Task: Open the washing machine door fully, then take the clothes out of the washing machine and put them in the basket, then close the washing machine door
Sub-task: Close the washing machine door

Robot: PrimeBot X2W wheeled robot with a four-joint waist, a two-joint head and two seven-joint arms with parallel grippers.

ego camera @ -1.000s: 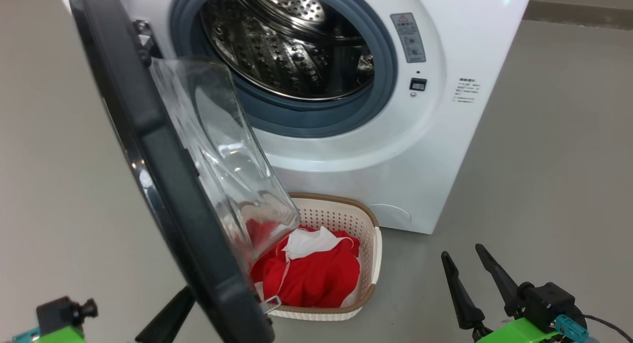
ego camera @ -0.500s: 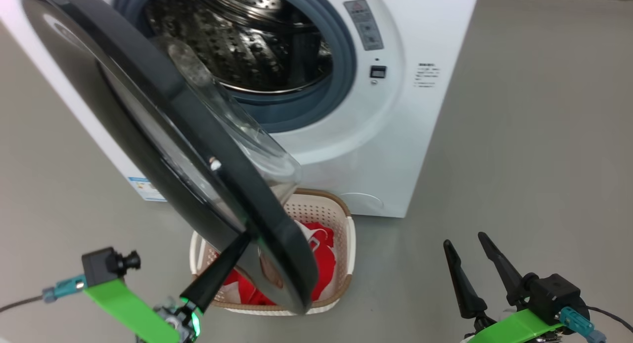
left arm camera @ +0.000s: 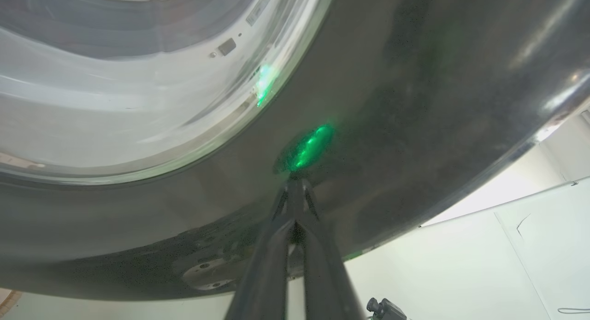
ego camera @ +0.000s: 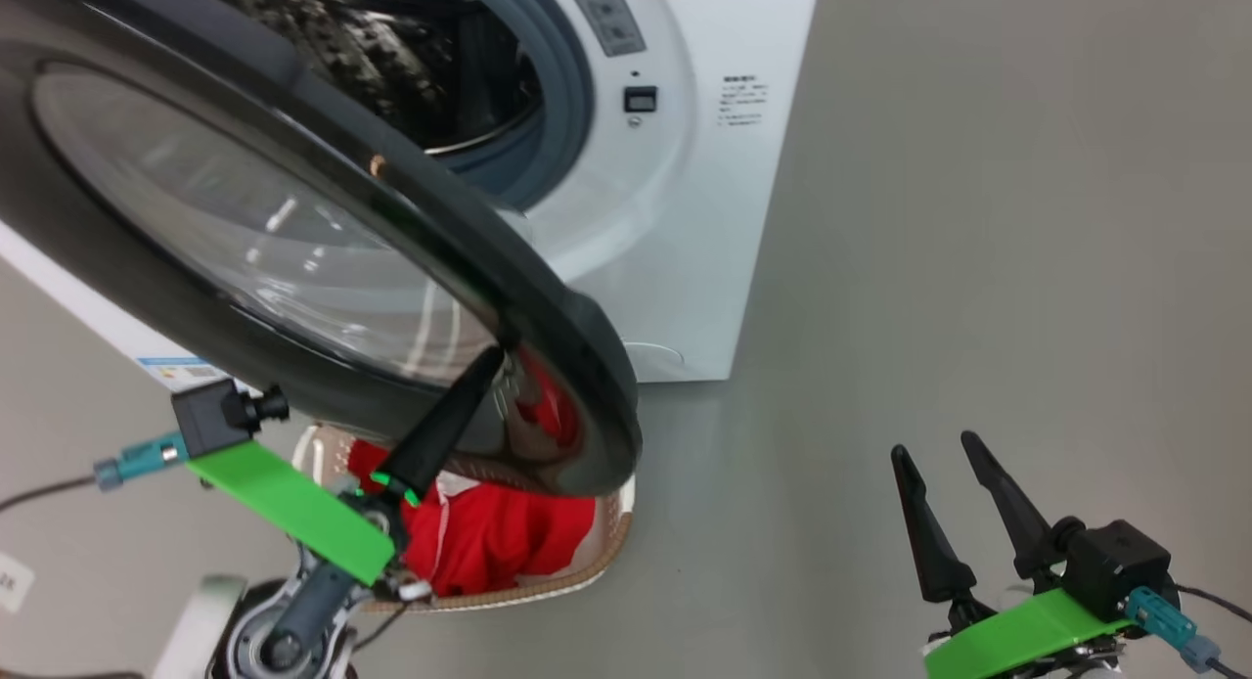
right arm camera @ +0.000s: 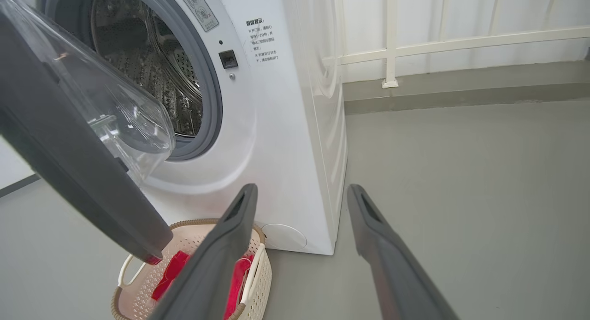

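I am pushing with my left hand [ego camera: 492, 358]. Its fingers are pressed fully together and holding nothing, and the tip is touching the outer black rim of the washing machine door [ego camera: 558, 312]. Compared with a second ago, the door is swinging from its wide-open position toward the washing machine [ego camera: 704, 219], though a gap is still showing; the head camera is also turning. The clothes [ego camera: 489, 537] are lying in the basket [ego camera: 587, 569] on the floor under the door, so I judge only the closing is remaining. My right hand [ego camera: 935, 446] is hanging fully spread and empty, well apart.
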